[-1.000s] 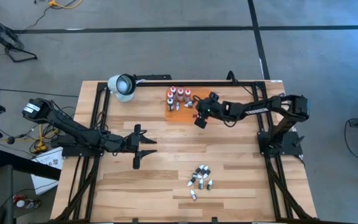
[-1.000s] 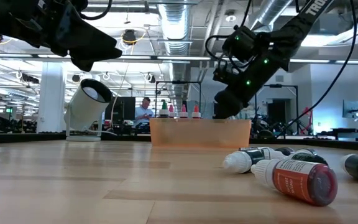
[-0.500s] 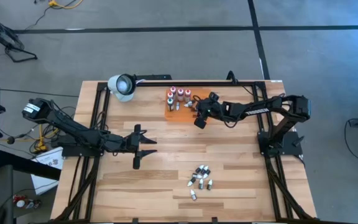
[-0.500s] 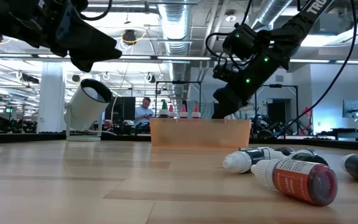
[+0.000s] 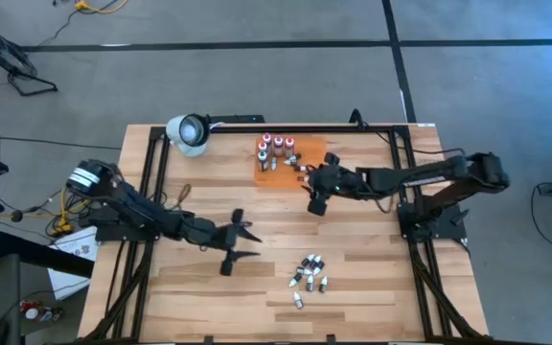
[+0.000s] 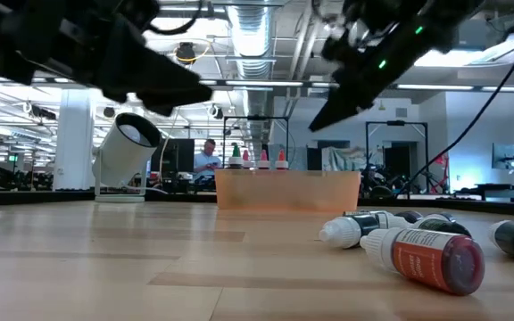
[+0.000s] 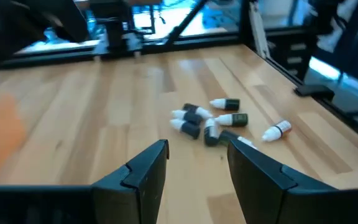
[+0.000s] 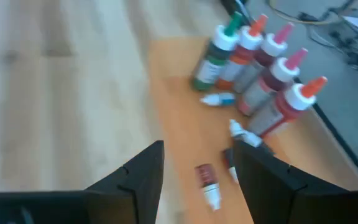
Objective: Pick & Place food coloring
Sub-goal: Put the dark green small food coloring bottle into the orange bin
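The table [image 5: 372, 278] carries everything; at its far edge lies the orange mat [image 5: 307, 153], with a white lamp [image 5: 188, 131] beside it. The left arm reaches toward the table's middle, its left gripper [image 5: 241, 242] with fingers apart and empty, pointed at the loose pile of droppers [image 5: 309, 273] near the front. The right gripper [image 5: 316, 195] hangs just off the mat's near edge, jaws apart, nothing between them. On the mat stand the tall bottles [image 8: 253, 68], clustered upright and touching: one green, the rest red to pink, with white shoulders and coloured pointed tips. A few droppers [image 8: 209, 185] lie flat on the mat beside them. In the front pile the droppers are tiny, dark-bodied with white caps, lying on their sides, some touching. They look light, stiff plastic and smooth, so likely to roll or squirt out of a pinch; I would take one across the middle of the body, fingers square to its length, not on the tapered cap.
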